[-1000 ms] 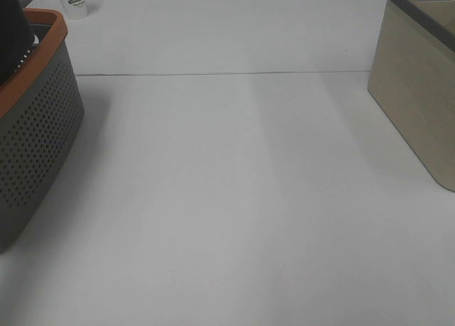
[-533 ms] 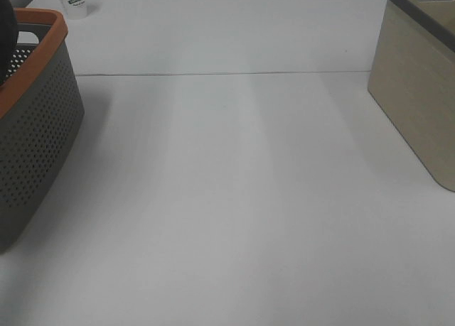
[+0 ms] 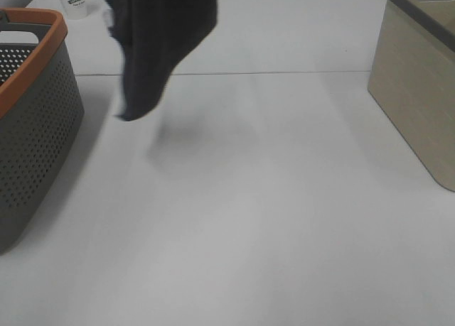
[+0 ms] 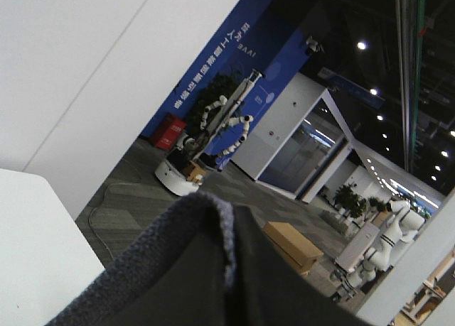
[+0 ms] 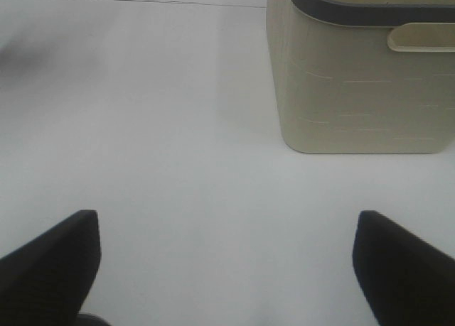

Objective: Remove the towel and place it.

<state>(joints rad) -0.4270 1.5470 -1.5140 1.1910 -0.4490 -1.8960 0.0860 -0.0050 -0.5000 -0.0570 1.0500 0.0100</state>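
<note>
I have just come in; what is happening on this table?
The left tool, hidden by the cloth, is shut on the dark towel, which hangs in the air over the white table, between the grey basket with the orange rim and the beige basket. It is not yet placed. The right tool stands open and empty near the beige basket.

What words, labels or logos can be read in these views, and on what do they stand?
White cup: dark printed logo, too blurred to read.
Blue wall, left wrist view: white lettering, tilted, too small to read.
Towel, grey basket, beige basket: no text visible.
</note>
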